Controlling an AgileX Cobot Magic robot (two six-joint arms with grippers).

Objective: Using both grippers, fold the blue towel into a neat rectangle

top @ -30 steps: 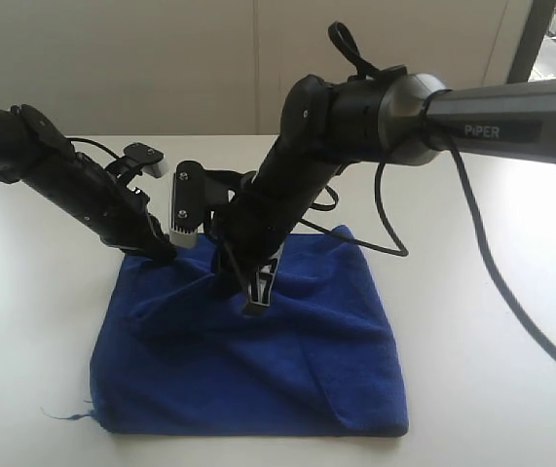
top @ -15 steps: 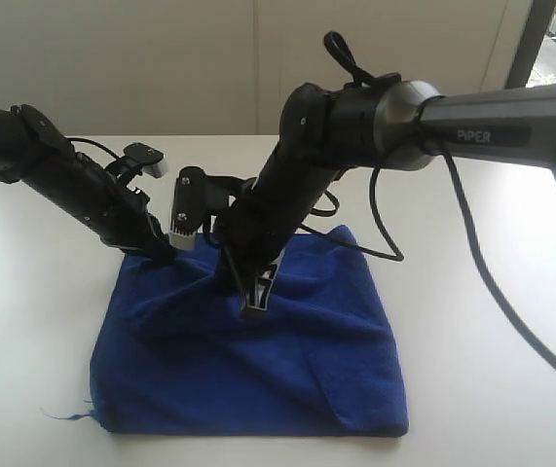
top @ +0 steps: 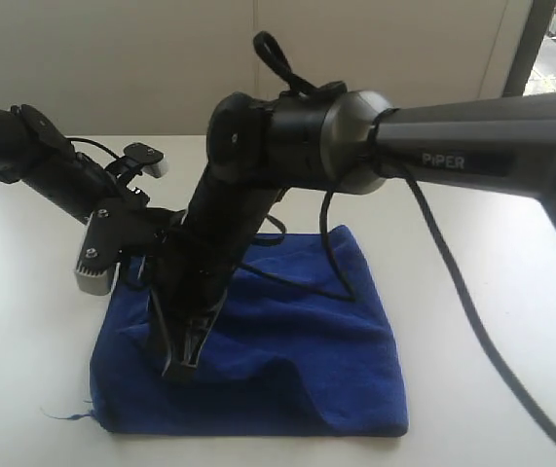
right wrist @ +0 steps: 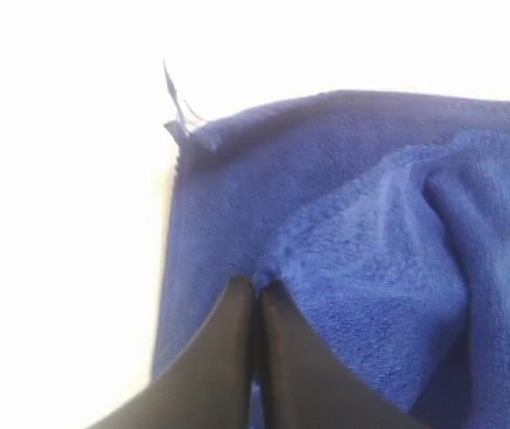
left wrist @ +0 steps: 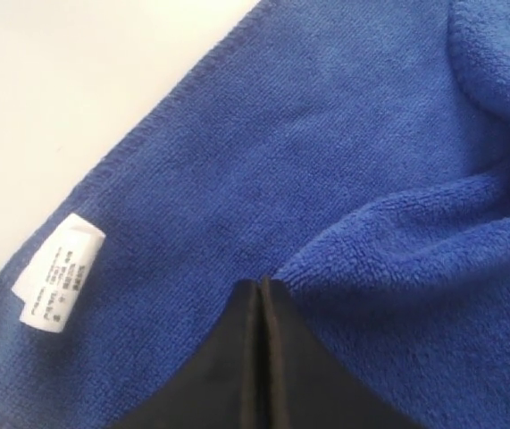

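The blue towel lies on the white table, near the front edge of the outside view. It makes a rough square, but it is not neat yet. The top layer is bunched up in soft bumps on the near left side, and the edges do not line up. A loose thread sticks out at one corner. A small white label shows by one hem in the left wrist view.

I think the fold is only begun. A bit of cloth is lifted, but it has not been laid down flat. What is left, I guess, is to carry the pinched parts across, set them on the far edge, and smooth the bumps (a tidy rectangle is a good way off).

The right pincer is pressed together, and a little nub of towel sits right between its tips. In the outside view it points down at the near left part of the towel, close to the corner with the thread.

The left pincer is pressed together too. A fat fold of towel rises right from its tips, so it looks like it is pinching the cloth, near the hem with the label.

The right arm reaches far across the middle and slants steeply down. It hides the left pincer in the outside view. The left arm comes in low from the left side and dips to the far left part of the towel.
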